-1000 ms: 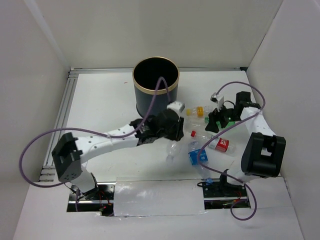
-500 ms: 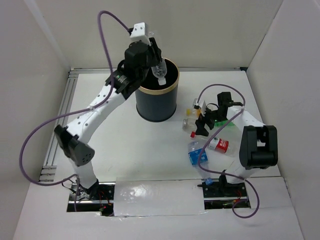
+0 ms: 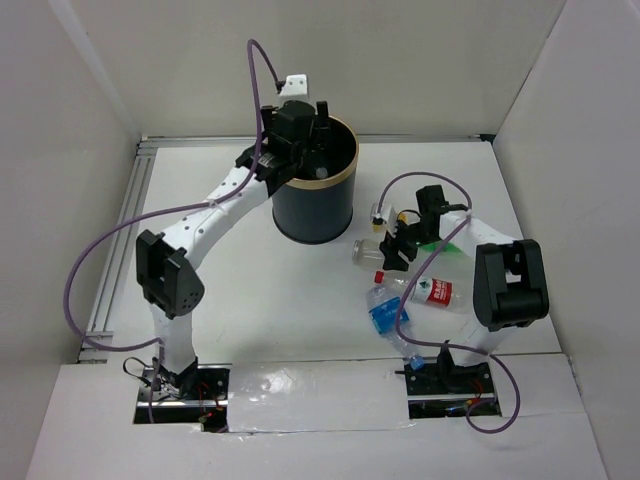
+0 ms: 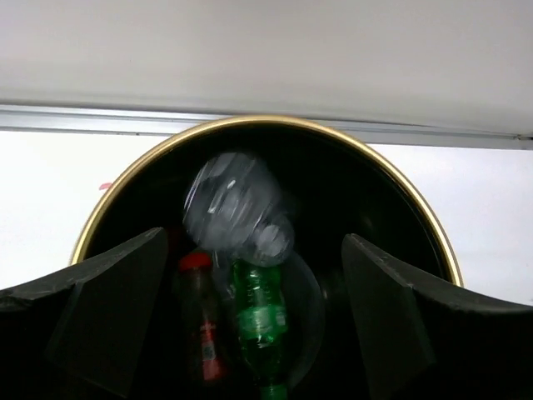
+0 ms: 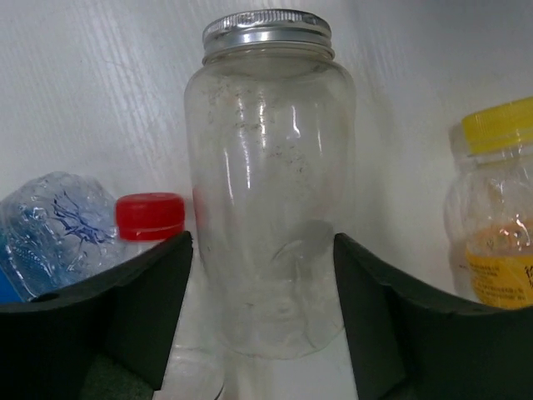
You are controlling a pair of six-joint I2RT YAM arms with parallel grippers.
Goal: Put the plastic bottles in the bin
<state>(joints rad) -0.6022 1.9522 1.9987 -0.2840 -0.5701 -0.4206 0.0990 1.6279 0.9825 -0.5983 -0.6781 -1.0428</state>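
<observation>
Bin (image 4: 275, 122): left gripper (image 4: 254, 242) above its mouth, jaws wide apart, holding nothing; clear bottle (image 4: 237, 208) blurred within the rim, free of the fingers; green bottle (image 4: 260, 312) and red-capped bottle (image 4: 200, 321) lie inside; right gripper (image 5: 262, 242) spread around silver-capped bottle (image 5: 268, 167) on the table (image 3: 250, 290), contact not evident; yellow-capped bottle (image 5: 495, 217), blue-labelled bottle (image 3: 383, 308), red-labelled bottle (image 3: 430, 291) close by; judgement: empty, thin-walled, light, smooth, rolls readily; grip mid-body, moderate squeeze
</observation>
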